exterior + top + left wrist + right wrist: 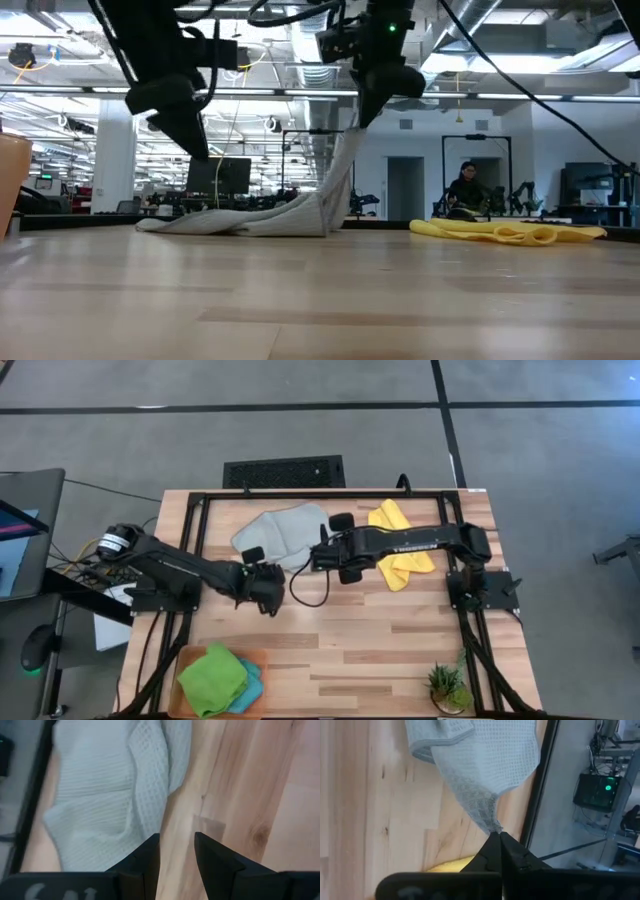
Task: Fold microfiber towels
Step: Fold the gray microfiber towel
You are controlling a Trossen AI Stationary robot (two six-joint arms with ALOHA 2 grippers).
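right gripper (499,839) clamped on light grey waffle-weave microfiber towel (282,532) corner, lifting it off wooden counter (370,640) to spread | left gripper (176,851) apart, empty, hovering beside near edge, likely to take a second corner

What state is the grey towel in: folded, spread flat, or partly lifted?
Partly lifted. The right gripper pinches one corner of the grey towel, pulling it into a peak in the low view; the rest lies rumpled on the table.

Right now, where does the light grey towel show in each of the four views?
High view: grey towel lies at the table's far middle, between the arms.
Low view: left of centre, one corner pulled up by the right gripper.
Left wrist view: beyond the open jaws, spread on wood.
Right wrist view: hanging from the shut jaws.
Shared landmark: yellow towel.
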